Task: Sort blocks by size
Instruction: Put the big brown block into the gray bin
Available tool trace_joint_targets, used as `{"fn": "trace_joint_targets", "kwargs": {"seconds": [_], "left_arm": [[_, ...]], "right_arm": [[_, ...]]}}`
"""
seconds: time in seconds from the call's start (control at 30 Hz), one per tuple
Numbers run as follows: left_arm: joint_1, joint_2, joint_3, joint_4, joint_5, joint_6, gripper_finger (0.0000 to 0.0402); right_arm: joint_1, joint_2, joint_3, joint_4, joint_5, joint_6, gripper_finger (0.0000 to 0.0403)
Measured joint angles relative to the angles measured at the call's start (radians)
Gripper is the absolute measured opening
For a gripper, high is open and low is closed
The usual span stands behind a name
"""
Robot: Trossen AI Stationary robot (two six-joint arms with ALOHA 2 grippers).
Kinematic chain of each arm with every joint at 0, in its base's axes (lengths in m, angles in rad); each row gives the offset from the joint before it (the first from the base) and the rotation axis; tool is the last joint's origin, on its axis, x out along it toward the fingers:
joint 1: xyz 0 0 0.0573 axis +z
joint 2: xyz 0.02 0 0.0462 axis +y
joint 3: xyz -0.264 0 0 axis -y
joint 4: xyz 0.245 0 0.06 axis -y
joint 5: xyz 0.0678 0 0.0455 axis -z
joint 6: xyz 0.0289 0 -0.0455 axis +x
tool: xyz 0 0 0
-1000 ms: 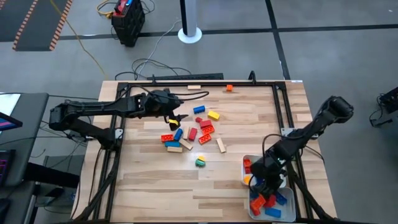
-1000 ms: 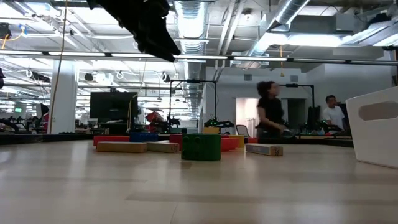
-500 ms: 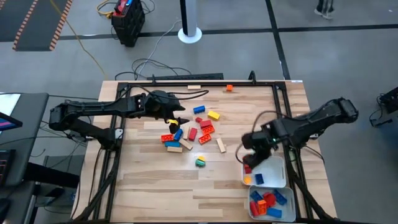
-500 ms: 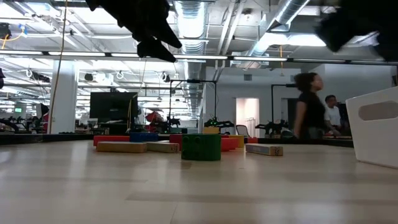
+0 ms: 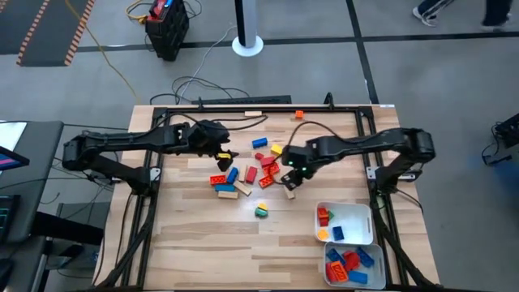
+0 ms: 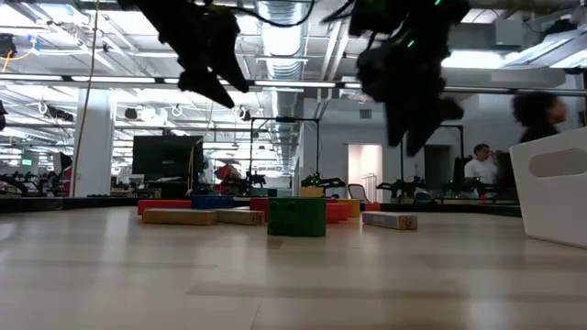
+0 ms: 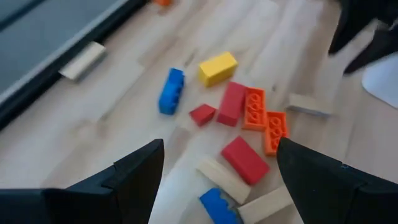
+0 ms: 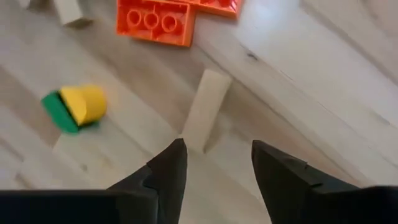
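R hand [image 5: 289,180], spread and empty, is now swung from the trays [image 5: 366,221] back over the bench [image 5: 195,235], poised above a tan block [image 5: 288,190]. Drop judged done; next pick lined up. L hand [image 5: 229,154], spread, is hung over the blocks [image 5: 247,172] mid-bench.

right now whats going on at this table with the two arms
Two robot arms are sorting toy blocks into white trays. The right gripper has swung back from the trays and now hangs open over a tan wooden block at the pile's edge, holding nothing. The left gripper hovers open over the other side of the pile, also empty. Both trays already hold some red, blue and orange blocks, but most of the pile is unsorted on the table.
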State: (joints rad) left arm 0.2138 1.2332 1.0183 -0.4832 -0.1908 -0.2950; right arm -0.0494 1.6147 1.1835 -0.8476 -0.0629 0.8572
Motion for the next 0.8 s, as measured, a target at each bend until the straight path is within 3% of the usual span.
{"fn": "trace_joint_targets", "kwargs": {"seconds": [0.33, 0.8], "left_arm": [[0.034, -0.131, -0.006, -0.087, -0.061, 0.083, 0.0299], [0.085, -0.154, -0.012, -0.153, 0.001, 0.191, 0.0299]], "right_arm": [[0.052, 0.194, 0.053, 0.068, 0.058, 0.077, 0.0230], [0.072, 0.322, 0.112, 0.082, 0.133, 0.172, 0.0230]]}}
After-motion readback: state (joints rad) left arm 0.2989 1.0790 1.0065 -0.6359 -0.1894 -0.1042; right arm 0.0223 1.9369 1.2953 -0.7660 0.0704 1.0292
